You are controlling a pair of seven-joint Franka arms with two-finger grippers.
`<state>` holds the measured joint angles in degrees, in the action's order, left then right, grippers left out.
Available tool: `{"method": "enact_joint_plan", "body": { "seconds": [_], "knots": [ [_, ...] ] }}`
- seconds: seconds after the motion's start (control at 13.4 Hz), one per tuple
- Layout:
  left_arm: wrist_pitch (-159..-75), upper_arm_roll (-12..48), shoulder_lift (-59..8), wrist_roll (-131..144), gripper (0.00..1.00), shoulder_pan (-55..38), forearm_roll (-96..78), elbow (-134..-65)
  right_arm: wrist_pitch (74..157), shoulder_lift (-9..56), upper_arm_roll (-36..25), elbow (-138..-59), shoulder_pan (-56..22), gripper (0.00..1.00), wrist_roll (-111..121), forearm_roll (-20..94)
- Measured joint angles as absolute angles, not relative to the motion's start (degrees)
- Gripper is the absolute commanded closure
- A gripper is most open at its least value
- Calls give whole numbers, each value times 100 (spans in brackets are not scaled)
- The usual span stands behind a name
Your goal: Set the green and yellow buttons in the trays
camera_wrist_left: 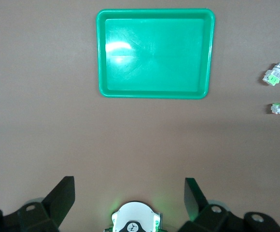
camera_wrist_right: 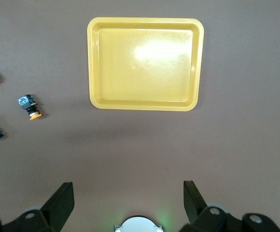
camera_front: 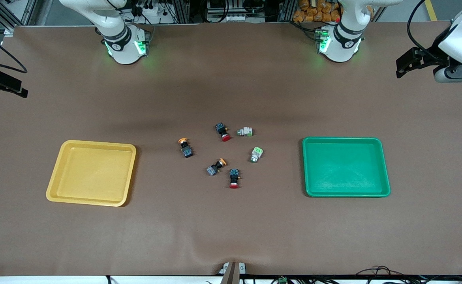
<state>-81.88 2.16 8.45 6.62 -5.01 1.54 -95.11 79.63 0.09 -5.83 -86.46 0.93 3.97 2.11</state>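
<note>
My left gripper [camera_wrist_left: 129,193] high over table edge at left arm's end, jaws spread, empty. Right gripper [camera_wrist_right: 128,195] likewise at right arm's end. Both waiting.

Green buttons [camera_front: 256,154], yellow buttons [camera_front: 185,147] clustered mid-table between yellow tray [camera_front: 91,172] and green tray [camera_front: 345,167], red buttons [camera_front: 234,178] mixed in. Judged light, hard plastic, round caps roll; pinch squarish body.

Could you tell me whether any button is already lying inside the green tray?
No, the green tray holds nothing, and both green buttons lie on the table beside it.
</note>
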Motion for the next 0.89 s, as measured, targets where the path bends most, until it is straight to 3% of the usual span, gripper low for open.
{"method": "enact_joint_plan", "body": {
  "seconds": [0.89],
  "knots": [
    [-8193,202,543,662,0,-526,154,-9260,7925,9,-503,-8646,88,0,420,198]
  ]
}}
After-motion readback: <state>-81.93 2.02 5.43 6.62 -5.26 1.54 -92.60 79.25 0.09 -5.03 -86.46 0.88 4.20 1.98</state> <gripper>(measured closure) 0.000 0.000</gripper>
